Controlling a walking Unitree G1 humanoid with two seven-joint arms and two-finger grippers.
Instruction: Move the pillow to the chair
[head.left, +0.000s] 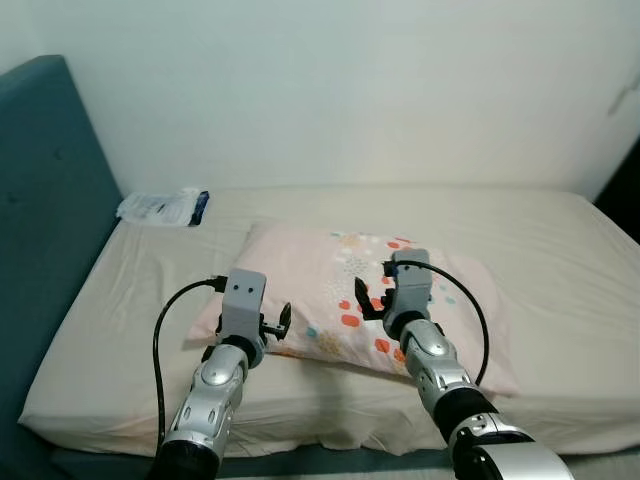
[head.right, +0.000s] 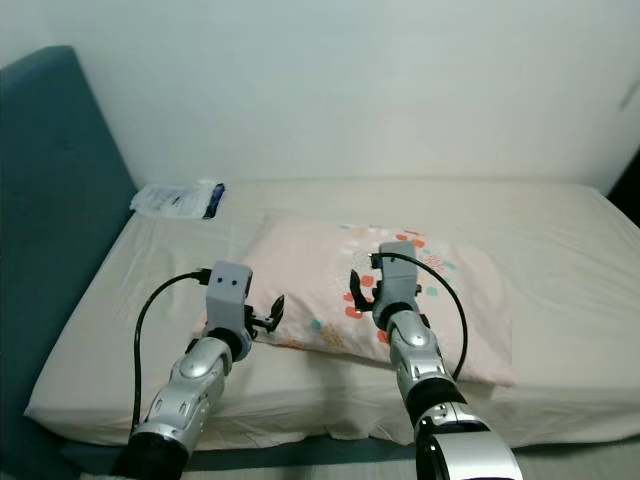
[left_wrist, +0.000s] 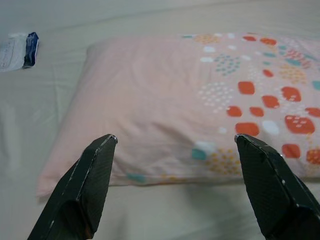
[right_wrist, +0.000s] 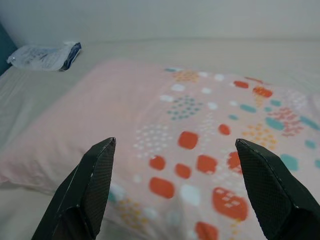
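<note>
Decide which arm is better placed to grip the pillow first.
Left. The left gripper hangs open at the pillow's near edge, while the right gripper, also open, hovers above its patterned top.

A bed (head.left: 560, 250) with a beige sheet spans the scene, set against a plain white wall (head.left: 350, 90). A teal upholstered headboard (head.left: 45, 200) stands along its left side. A white plastic packet with a dark blue edge (head.left: 163, 207) lies flat at the far left corner of the mattress, near the headboard.
</note>
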